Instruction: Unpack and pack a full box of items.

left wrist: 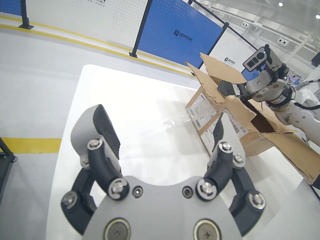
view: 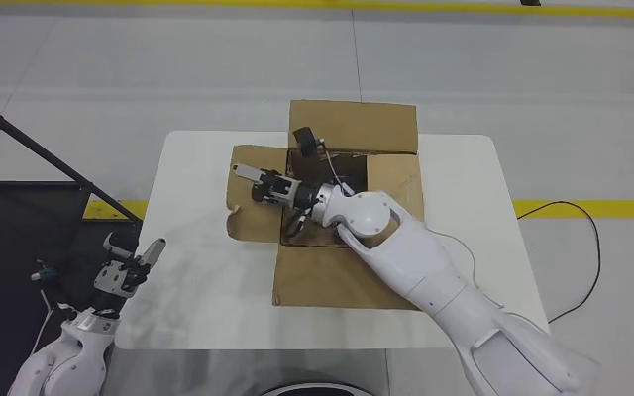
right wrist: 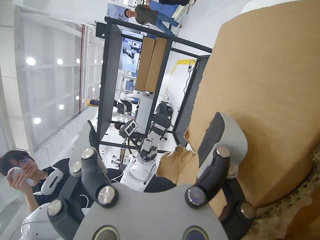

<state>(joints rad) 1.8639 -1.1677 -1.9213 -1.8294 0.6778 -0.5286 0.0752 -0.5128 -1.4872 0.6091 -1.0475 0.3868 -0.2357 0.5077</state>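
Left gripper (left wrist: pixel 161 118) hangs wide open, holding nothing, at edge of smooth white bench (left wrist: pixel 140 96), well apart from box. Right gripper (view: pixel 253 178), jaws spread, straddles torn flap edge of brown corrugated cardboard box (view: pixel 327 277) mid-bench. Flaps splayed, matte, ragged; contents hidden. Judged early: no items out, unpacking and repacking remain

In the top view the right arm (view: pixel 396 238) lies across the open box (view: pixel 352 124) and covers most of its inside, so its contents cannot be told. In the left wrist view the box's near flap (left wrist: pixel 295 151) is cut off by the picture's edge, and a finger (left wrist: pixel 217 131) of the left gripper (left wrist: pixel 160 116) hides part of the labels (left wrist: pixel 197 116) on the side wall (left wrist: pixel 194 99). In the right wrist view a torn flap (right wrist: pixel 262 76) screens the box's inside; whether the right gripper (right wrist: pixel 153 126) touches it cannot be told.
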